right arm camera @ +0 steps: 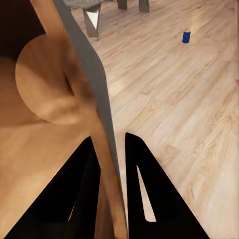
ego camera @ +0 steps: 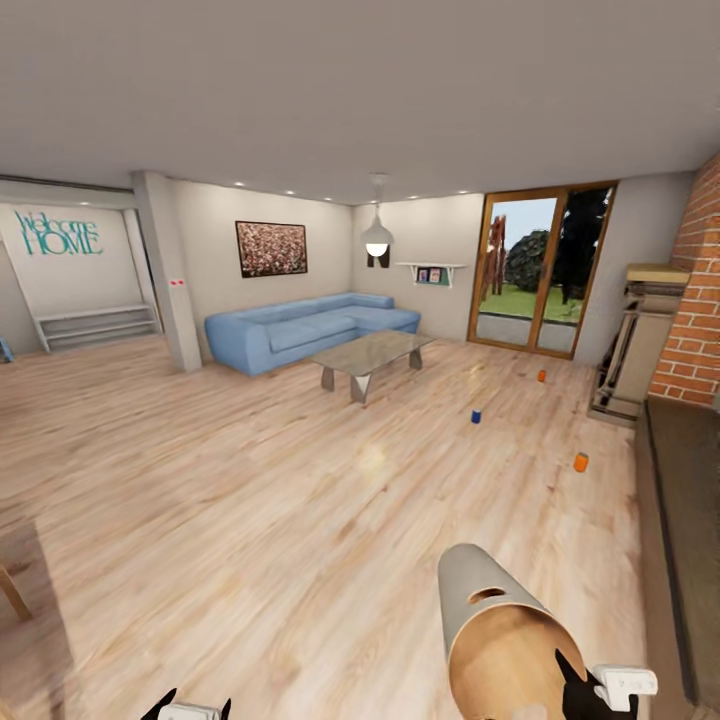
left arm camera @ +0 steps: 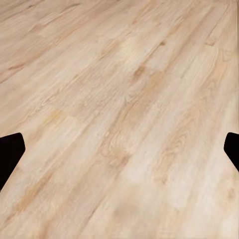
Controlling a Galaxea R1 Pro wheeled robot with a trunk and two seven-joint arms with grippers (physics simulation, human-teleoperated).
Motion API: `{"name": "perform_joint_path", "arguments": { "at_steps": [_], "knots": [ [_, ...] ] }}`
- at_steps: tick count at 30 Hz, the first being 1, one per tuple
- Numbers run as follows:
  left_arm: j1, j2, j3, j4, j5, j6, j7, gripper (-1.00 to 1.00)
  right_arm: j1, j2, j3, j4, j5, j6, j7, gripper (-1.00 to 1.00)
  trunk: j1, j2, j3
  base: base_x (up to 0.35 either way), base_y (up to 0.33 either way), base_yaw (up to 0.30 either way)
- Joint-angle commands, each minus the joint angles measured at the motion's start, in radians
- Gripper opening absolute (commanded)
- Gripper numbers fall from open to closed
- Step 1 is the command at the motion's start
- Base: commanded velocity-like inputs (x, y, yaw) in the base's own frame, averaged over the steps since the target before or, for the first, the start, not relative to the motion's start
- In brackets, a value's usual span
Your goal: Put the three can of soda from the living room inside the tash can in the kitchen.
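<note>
On the light wood floor stand three soda cans: a blue can (ego camera: 476, 416) in the middle, one orange can (ego camera: 581, 462) nearer on the right, and another orange can (ego camera: 541, 376) farther back by the glass door. The light grey trash can (ego camera: 478, 598) lies tilted at the bottom of the head view, its tan inside facing me. My right gripper (ego camera: 585, 690) is shut on its rim. In the right wrist view the gripper (right arm camera: 109, 139) pinches the bin wall (right arm camera: 102, 99), with the blue can (right arm camera: 186, 37) far ahead. My left gripper (left arm camera: 119, 149) hangs open over bare floor.
A glass coffee table (ego camera: 368, 354) and a blue corner sofa (ego camera: 300, 330) stand to the left of the cans. A brick chimney (ego camera: 695, 310) and a long dark bench (ego camera: 685, 500) line the right side. A chair leg (ego camera: 12, 592) pokes in at the left edge.
</note>
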Motion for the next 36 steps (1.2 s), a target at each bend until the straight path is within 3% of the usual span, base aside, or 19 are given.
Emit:
{"name": "perform_joint_path", "arguments": {
  "at_steps": [1, 25, 36],
  "knots": [
    [0.000, 0.000, 0.000, 0.000, 0.000, 0.000, 0.000, 1.00, -0.001, 0.000, -0.001, -0.002, -0.012, 0.002, 0.007, -1.00, 0.000, 0.000, 0.000, 0.324, 0.000, -0.069],
    [0.000, 0.001, 0.002, 0.001, 0.001, 0.000, 0.000, 1.00, -0.002, -0.001, -0.001, -0.001, -0.022, 0.021, 0.005, -1.00, 0.000, 0.000, -0.024, 0.324, 0.002, -0.110],
    [0.000, 0.002, 0.003, 0.001, 0.001, 0.000, -0.002, 1.00, -0.002, -0.001, -0.002, 0.000, -0.022, 0.019, 0.005, -1.00, 0.000, 0.000, -0.031, 0.259, 0.213, -0.213]
  ]
}}
